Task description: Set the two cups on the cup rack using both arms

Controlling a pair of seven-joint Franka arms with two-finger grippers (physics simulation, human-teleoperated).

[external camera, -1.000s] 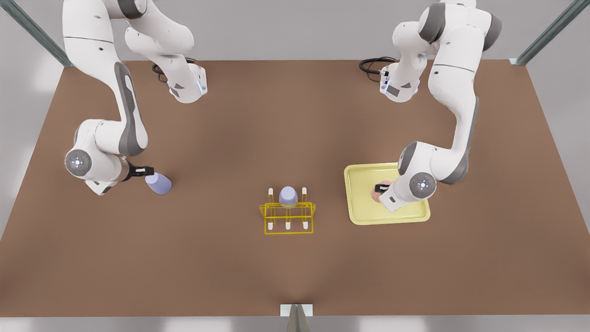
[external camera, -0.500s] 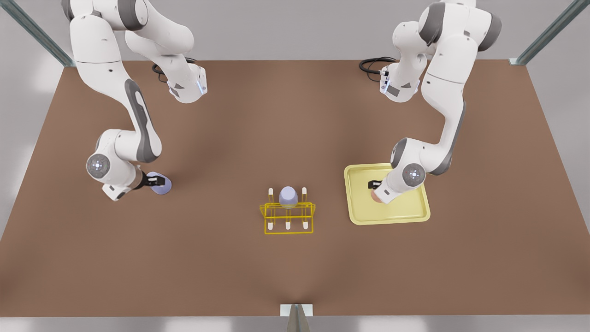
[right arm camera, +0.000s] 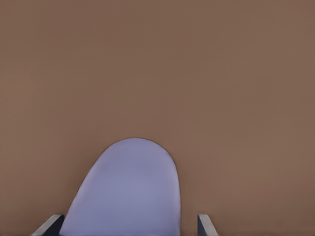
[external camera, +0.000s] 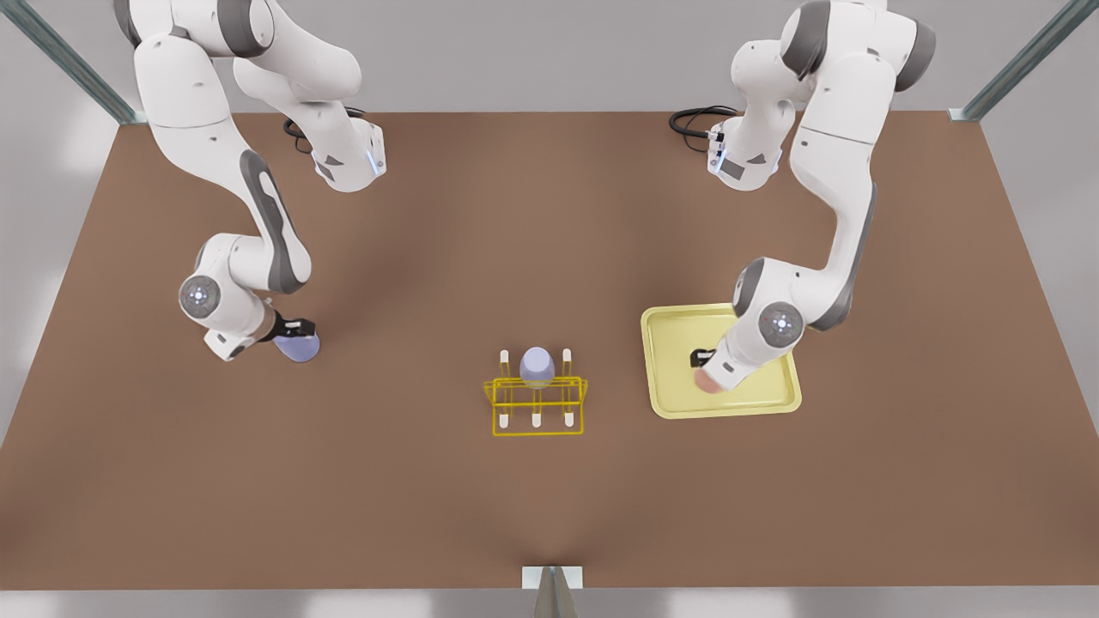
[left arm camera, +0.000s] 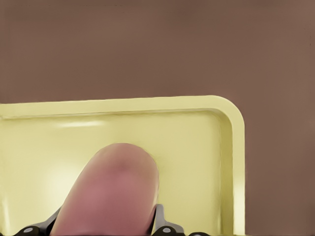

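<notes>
Found the left gripper [external camera: 703, 360] at the front view's right, down over the pale-yellow square tray [external camera: 687, 410]. Clenched there on the pale pink tapered plastic cup [external camera: 706, 384]: in the left wrist view, black fingers [left arm camera: 161, 222] pressed against both flanks of that cup [left arm camera: 113, 191], rounded end pointing away from the camera. Held the pink cup inside the tray's raised rim [left arm camera: 236, 147], toward its left near part in the front view; could not tell whether resting on the tray floor or just lifted off it.

Found the right gripper [external camera: 296, 330] at the front view's left, low over the bare brown table [external camera: 549, 215]. Released, fingers [right arm camera: 206, 225] straddling the lavender tapered plastic cup [right arm camera: 128, 187], with a strip of table showing between one finger and the cup's side. Left that lavender cup [external camera: 296, 348] on the table, well apart from the rack.

Between the two arms, nearer the table's near edge, stood the small bright-yellow wire cup rack [external camera: 537, 421] with white-tipped pegs. Carried a second lavender cup [external camera: 537, 366] upside down on the middle peg of its far row; other pegs bare.
</notes>
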